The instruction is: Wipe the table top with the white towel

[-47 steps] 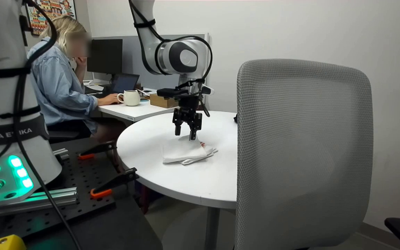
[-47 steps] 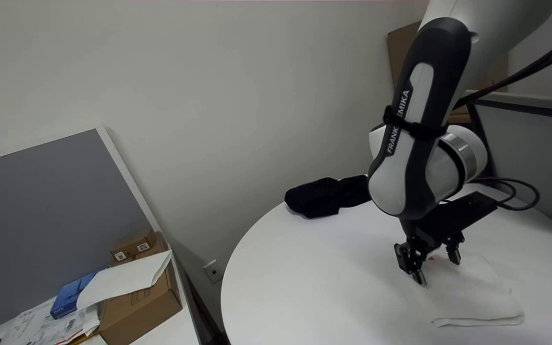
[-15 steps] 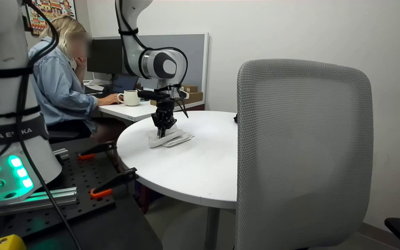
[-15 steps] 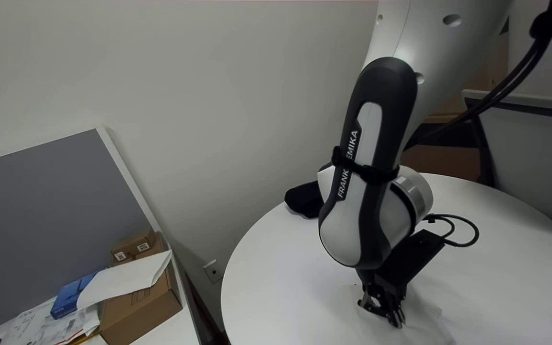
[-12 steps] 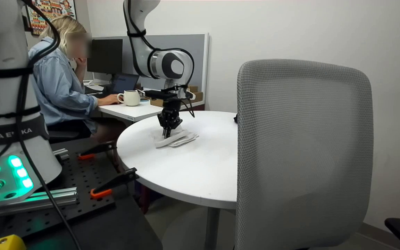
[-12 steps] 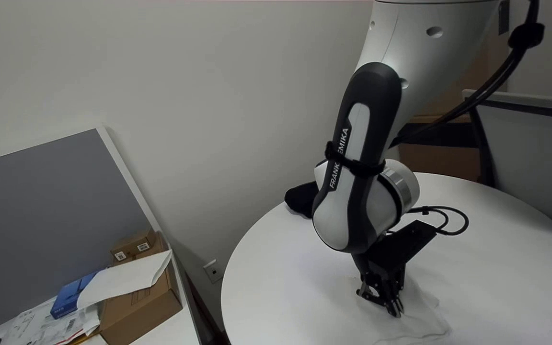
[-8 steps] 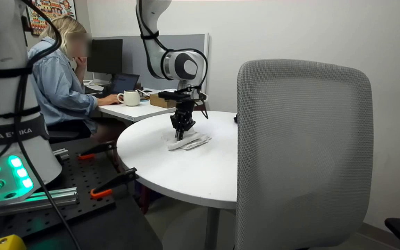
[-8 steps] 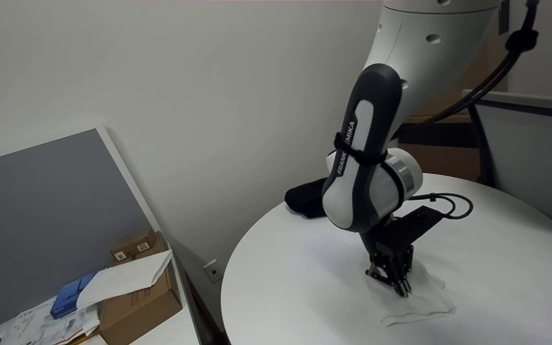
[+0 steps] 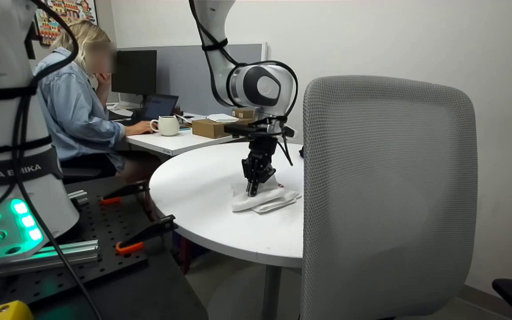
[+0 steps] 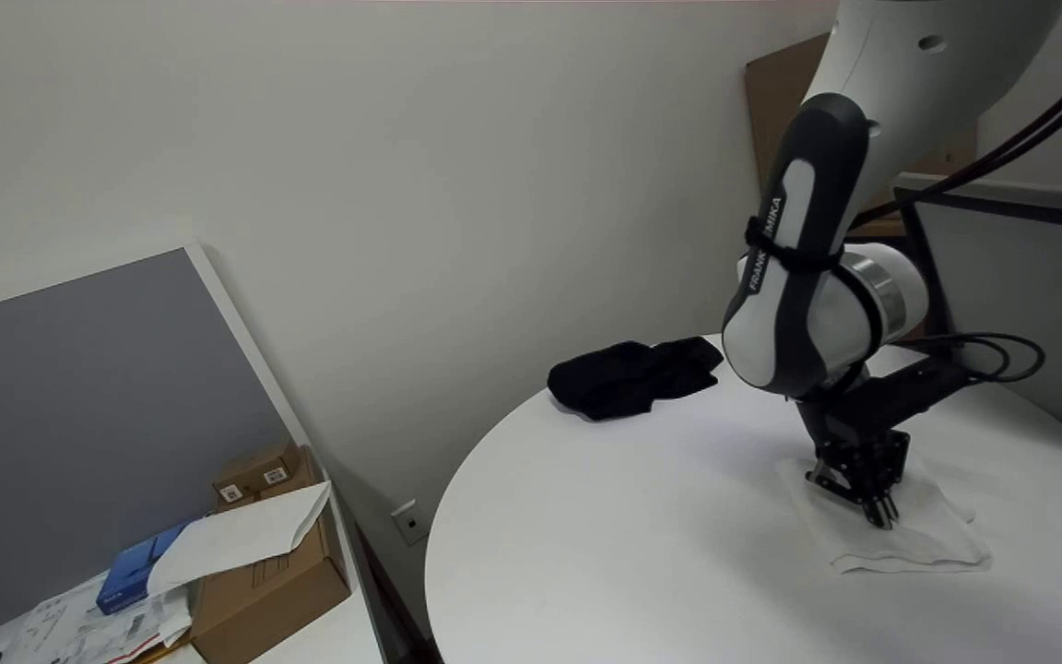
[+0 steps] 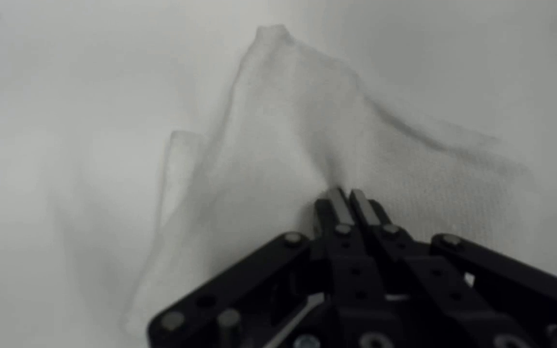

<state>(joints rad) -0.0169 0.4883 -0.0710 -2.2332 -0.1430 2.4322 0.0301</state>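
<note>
The white towel lies folded and rumpled on the round white table top, and shows in both exterior views. My gripper points down at it, its fingertips pressed close together on the cloth. In the wrist view a crease of the towel runs into the narrow slit at the gripper, so the jaws are shut on a pinch of fabric. The exact bit of cloth between the tips is hidden. Around the gripper the towel spreads flat on the table.
A grey mesh chair stands before the table and covers part of it. Dark cloth lies near the table's edge by the wall. A person sits at a desk with a mug and cardboard boxes.
Three seconds ago the gripper stood open over the towel; it has since shut on it. Over the last second, gripper and towel slid together across the table, rightward in both exterior views.
</note>
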